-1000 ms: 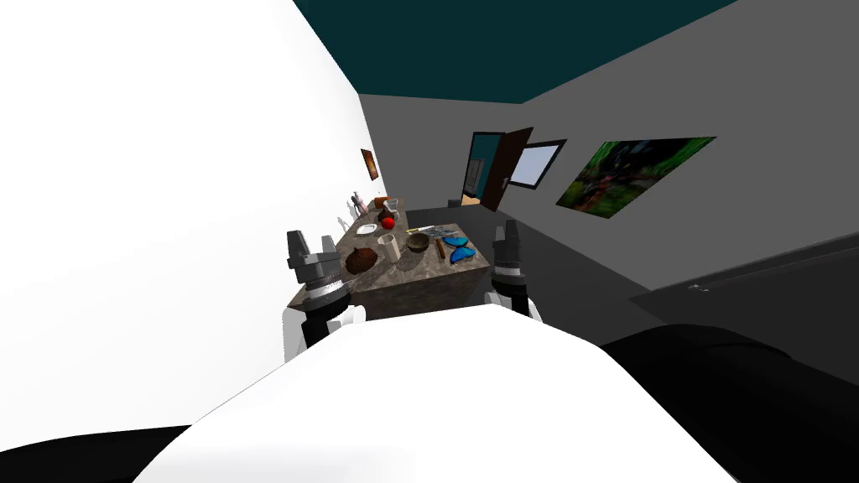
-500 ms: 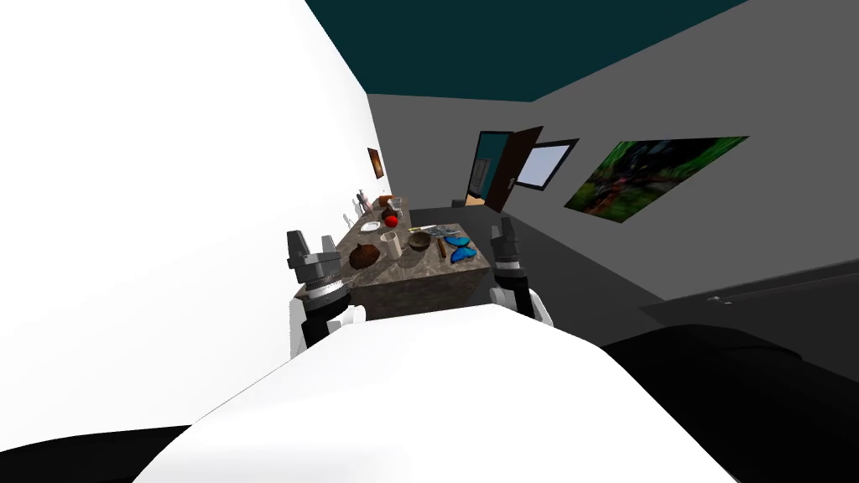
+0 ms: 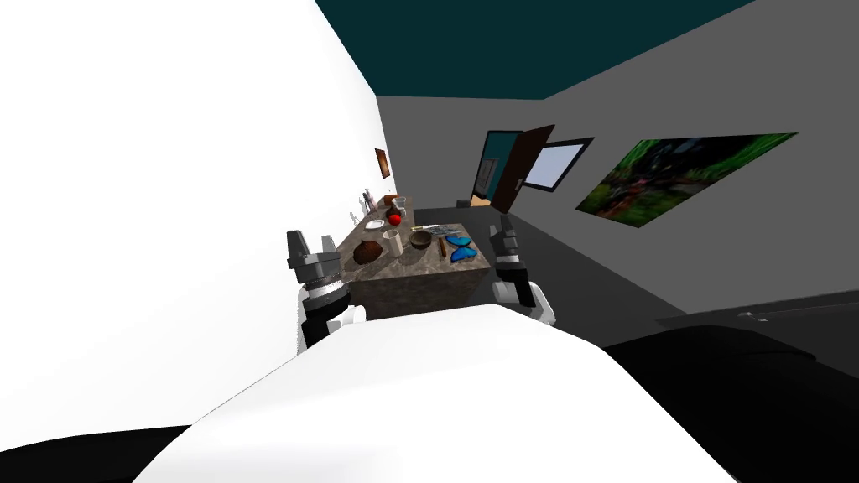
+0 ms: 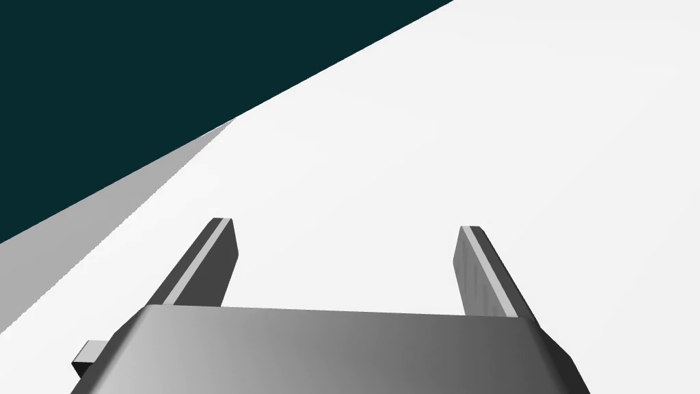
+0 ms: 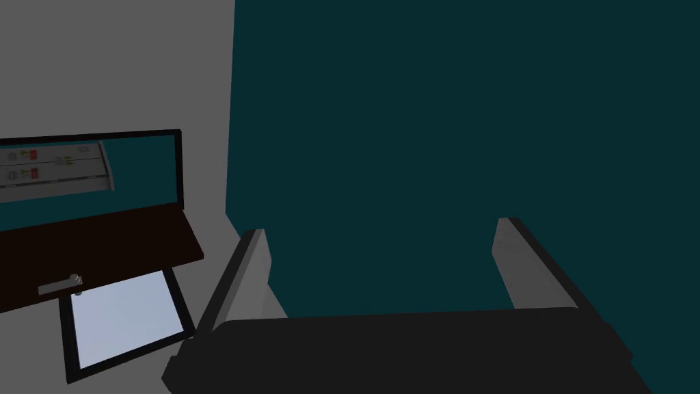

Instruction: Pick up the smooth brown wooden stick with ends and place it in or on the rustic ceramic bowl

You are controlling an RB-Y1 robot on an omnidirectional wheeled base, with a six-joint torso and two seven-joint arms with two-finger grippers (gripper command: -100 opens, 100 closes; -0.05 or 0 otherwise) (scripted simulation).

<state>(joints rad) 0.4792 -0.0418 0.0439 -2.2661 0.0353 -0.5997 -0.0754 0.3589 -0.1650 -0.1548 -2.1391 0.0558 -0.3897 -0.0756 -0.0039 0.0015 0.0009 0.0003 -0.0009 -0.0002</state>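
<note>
1. You are seeing the brown stick [image 3: 441, 246] lying on the tabletop [image 3: 415, 262], between the dark bowl [image 3: 420, 240] and a blue butterfly-shaped thing [image 3: 460, 250]
2. Its long axis is running away from you, toward the far end of the tabletop
3. The right fingers [image 5: 519, 260] are standing wide open, holding nothing, and pointing upward beside the right edge of the tabletop; I am judging this arm the nearer one
4. The left fingers [image 4: 205, 263] are also standing open and empty, at the left corner
5. The stick is lying ahead of both, well apart
</note>
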